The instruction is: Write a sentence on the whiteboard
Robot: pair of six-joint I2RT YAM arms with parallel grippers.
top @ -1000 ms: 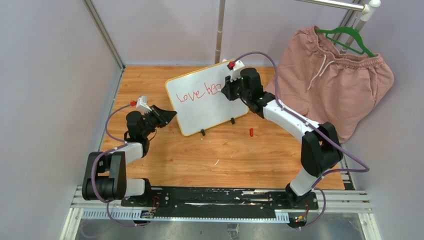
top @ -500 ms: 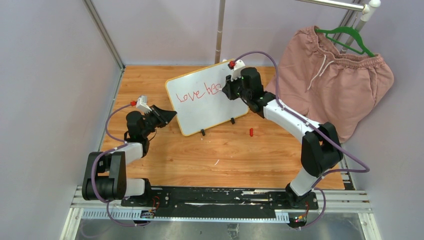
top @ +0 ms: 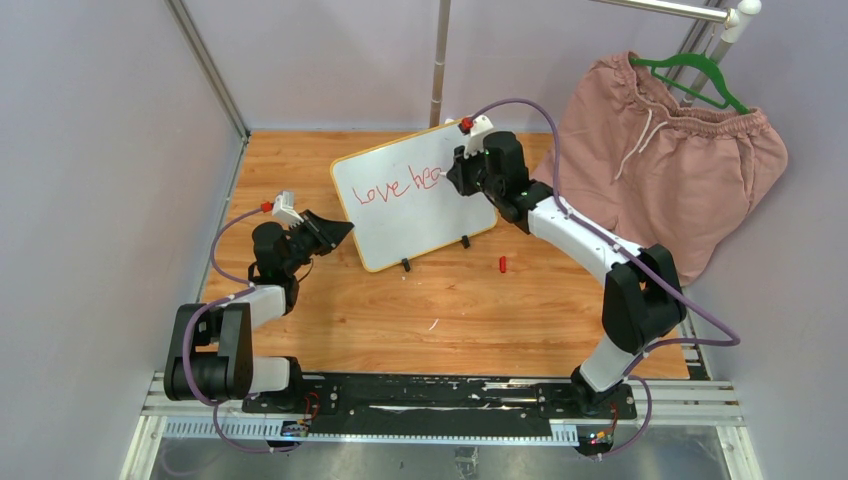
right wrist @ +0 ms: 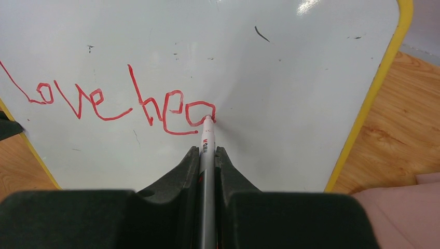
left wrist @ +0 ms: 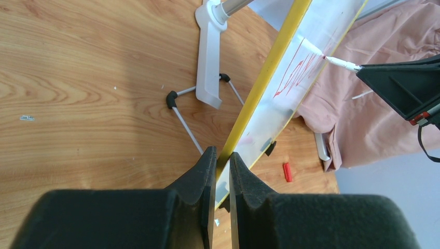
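Rightward crept the right pincer (right wrist: 207,150), clamped on a marker (right wrist: 206,136), tip touching the whiteboard (top: 400,228). Sentence (top: 385,190) read "love hea", unfinished. Left pincer (left wrist: 222,155) pinched the board's yellow frame, steadying it tilted on the tabletop (top: 400,310).

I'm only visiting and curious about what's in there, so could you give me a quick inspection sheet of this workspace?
Surface: wooden table, lightly speckled.
Job's things: whiteboard propped on black feet; red sentence reads "love hea" so far; marker tip touching the last letter.
Clutter: small red cap-like piece on the wood near the board; white fleck.
Fingers: left fingers shut on the whiteboard's yellow edge; right fingers shut on the marker.
Cables: purple cable along each arm.
Surroundings: pink shorts on a green hanger at right; metal pole behind; grey walls.
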